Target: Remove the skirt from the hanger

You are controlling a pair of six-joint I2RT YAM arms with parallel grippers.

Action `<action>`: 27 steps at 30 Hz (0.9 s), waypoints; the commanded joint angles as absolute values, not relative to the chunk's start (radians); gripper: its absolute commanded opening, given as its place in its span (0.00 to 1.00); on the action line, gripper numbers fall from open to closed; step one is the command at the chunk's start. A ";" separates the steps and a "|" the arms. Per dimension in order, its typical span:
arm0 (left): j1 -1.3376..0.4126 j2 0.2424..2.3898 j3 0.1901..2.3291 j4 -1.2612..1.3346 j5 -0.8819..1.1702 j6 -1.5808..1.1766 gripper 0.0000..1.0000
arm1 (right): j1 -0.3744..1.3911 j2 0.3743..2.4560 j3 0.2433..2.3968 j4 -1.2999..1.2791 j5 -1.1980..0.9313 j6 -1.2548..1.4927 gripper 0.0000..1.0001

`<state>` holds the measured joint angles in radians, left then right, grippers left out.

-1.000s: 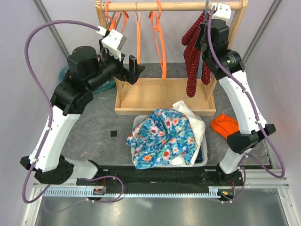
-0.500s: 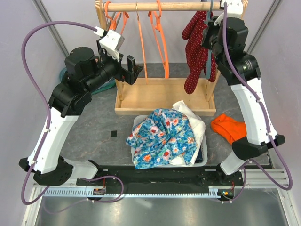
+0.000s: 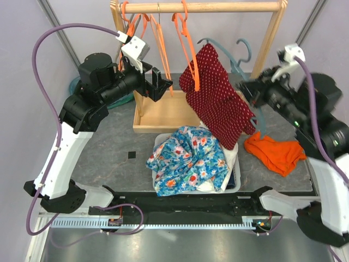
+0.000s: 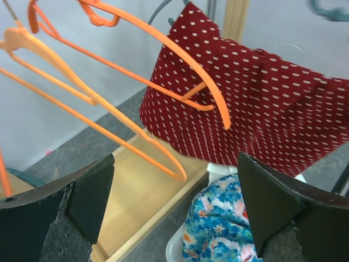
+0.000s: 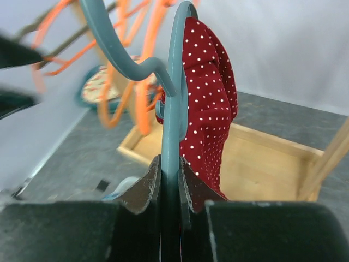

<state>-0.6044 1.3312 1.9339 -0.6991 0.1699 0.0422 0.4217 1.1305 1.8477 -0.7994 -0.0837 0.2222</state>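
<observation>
A red skirt with white dots hangs on a grey-blue hanger, off the rail, above the rack's base and the bin. My right gripper is shut on that hanger's bar. In the right wrist view the hanger runs up from between the fingers of the right gripper, with the skirt draped just behind it. My left gripper stands wide open beside the bare orange hangers, left of the skirt. Nothing is between the jaws of the left gripper; the skirt lies beyond.
Several bare orange hangers hang from the wooden rail over the rack's wooden base. A white bin holds a blue floral garment and white cloth. An orange cloth lies at the right.
My right arm has swung toward the near side, taking the grey-blue hanger and skirt off the rail. The left arm has barely moved.
</observation>
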 commanded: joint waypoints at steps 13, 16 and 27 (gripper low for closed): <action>-0.607 1.402 2.032 -0.663 0.416 -0.009 1.00 | 0.434 0.884 1.796 -0.726 -0.399 0.245 0.00; -0.607 1.401 2.017 -0.667 0.463 -0.009 1.00 | 0.434 0.897 1.804 -0.716 -0.408 0.249 0.00; -0.607 1.443 1.865 -0.666 0.597 -0.015 1.00 | 0.439 0.905 1.813 -0.707 -0.420 0.252 0.00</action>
